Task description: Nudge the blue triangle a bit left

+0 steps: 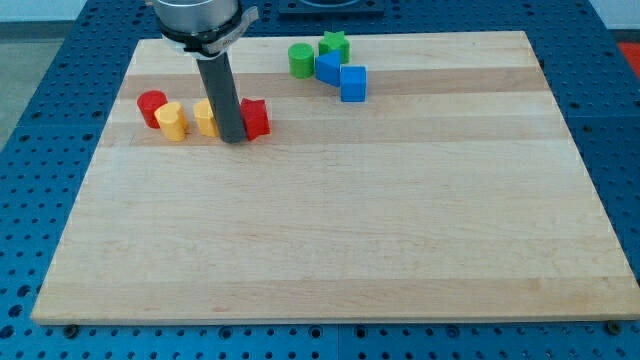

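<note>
The blue triangle (pixel 327 67) lies near the view's top centre of the wooden board (pixel 330 220), touching a blue cube (pixel 353 84) on its lower right, a green cylinder (pixel 300 60) on its left and a green star (pixel 335 45) above it. My tip (pixel 233 139) rests on the board far to the lower left of the triangle, between a yellow block (pixel 206 117) and a red block (pixel 256 118), touching or nearly touching both.
A red cylinder (pixel 152 107) and a second yellow block (pixel 173 122) sit at the view's left, in a row with the blocks by my tip. The arm's body (pixel 198 20) hangs over the board's top left.
</note>
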